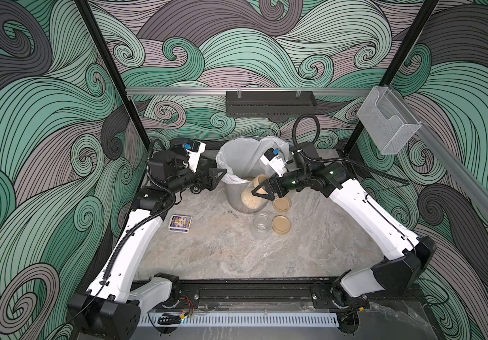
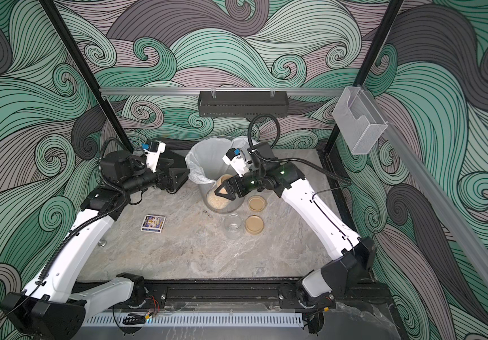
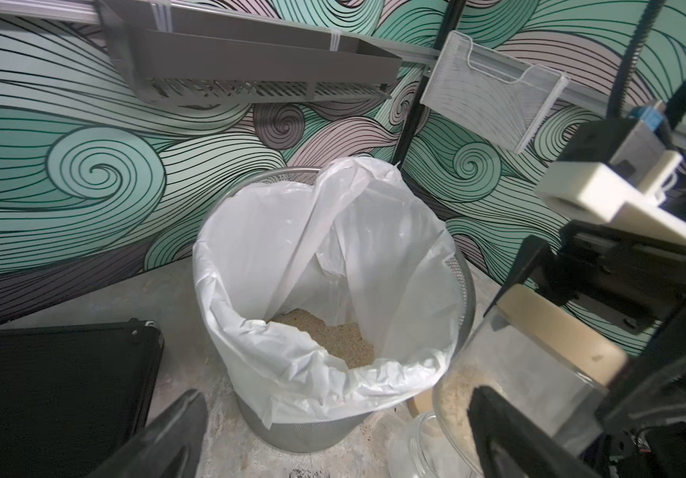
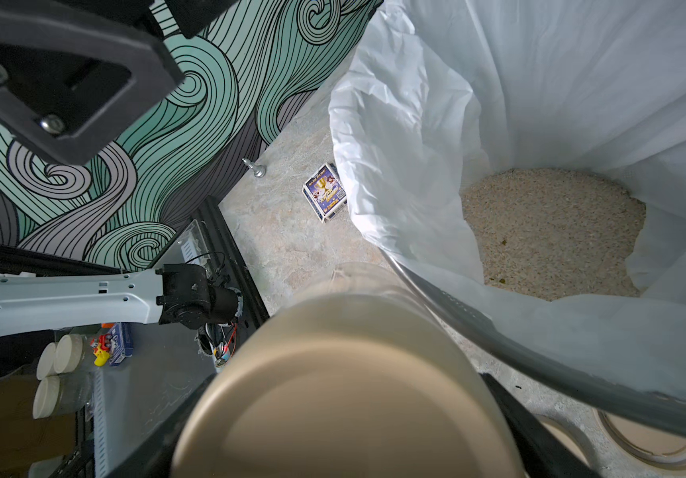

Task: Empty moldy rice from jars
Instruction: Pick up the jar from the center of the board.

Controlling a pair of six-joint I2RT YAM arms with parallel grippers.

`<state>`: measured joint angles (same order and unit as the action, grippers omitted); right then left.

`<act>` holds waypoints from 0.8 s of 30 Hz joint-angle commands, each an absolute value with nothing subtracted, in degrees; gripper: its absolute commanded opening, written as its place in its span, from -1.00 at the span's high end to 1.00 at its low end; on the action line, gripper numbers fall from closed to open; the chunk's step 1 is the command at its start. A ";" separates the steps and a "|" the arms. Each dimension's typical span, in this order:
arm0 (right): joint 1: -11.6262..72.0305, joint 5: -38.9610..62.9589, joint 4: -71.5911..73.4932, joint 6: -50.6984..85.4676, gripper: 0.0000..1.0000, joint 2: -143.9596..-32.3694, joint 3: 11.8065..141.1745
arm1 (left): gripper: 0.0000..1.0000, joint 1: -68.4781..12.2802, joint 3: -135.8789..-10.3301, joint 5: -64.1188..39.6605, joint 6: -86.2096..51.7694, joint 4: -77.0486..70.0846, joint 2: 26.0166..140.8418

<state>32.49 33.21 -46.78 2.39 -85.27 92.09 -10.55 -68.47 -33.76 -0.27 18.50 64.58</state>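
At frame centre, the right jaws pinched a lidded jar [image 1: 247, 188] of moldy rice [image 1: 250, 201], tilted, just beside the mesh wastebasket [image 1: 232, 194]. The left jaws stood spread and empty, left of the wastebasket. Below, an empty jar [image 1: 260, 225] stood lidless on the counter [image 1: 222, 259].

Bin mouth: wastebasket [image 1: 232, 196] stood open on top.
Near rim: crowded by right claw [image 1: 262, 188] gripping lidded jar [image 1: 251, 197].
Bin's left: left claw [image 1: 216, 178] close beside.
Right of centre: empty jar [image 1: 262, 225] and loose lids [image 1: 281, 203] clustered.
Front desk [image 1: 237, 259]: bare; card box [image 1: 180, 223] well left.
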 commanded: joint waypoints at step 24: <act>29.62 48.92 -34.97 8.06 -0.34 -80.42 89.84 | -0.97 -21.64 -72.88 -53.92 10.20 25.67 71.41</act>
<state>29.93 43.90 -40.60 6.68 -83.07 89.65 -20.27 -69.87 -51.79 8.84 24.95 70.46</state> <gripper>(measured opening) 0.838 0.986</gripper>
